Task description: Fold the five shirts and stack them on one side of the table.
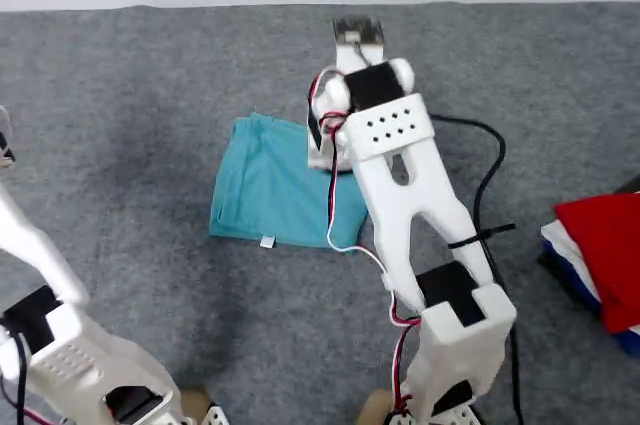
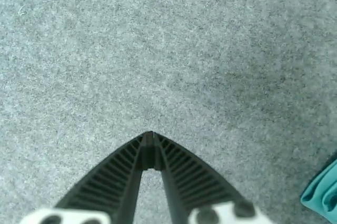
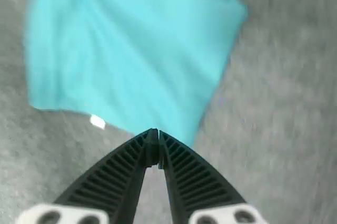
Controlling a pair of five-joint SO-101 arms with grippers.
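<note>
- Step in hand, as judged: the teal shirt (image 1: 270, 185) lies folded to a rough rectangle at mid-bench. It is to be carried to the stack (image 1: 600, 245) at the right edge of the bench (image 1: 150, 95), where red is seen on top with white and blue beneath.
- Grasp advised: the right hand (image 3: 152, 134) should be opened wide and lowered onto the shirt's near edge. All layers should be pinched together, so that the fold is not pulled apart when lifted.
- Choice of edge: a grip close to the corner on the stack side is to be preferred, because less cloth is then dragged over the rough grey bench.
- Placing: the shirt should be lifted clear before it is swung across, and laid square on the red top layer. If it is let go off-centre, the pile may be tipped.
- Right arm (image 1: 410, 185): it is stretched from the near edge across the bench, with its forearm over the shirt's right part and the wrist turned downward.
- Right hand: the jaws are closed on nothing, with the tips seen against the shirt's edge, near the small white tag (image 3: 97, 122). The cloth is not touched.
- Left arm (image 1: 70, 355): it is held at the near left corner, well apart from the shirt.
- Left hand (image 2: 151, 138): the jaws are closed and empty over bare bench, with a teal fold (image 2: 324, 192) seen off to one side.
</note>
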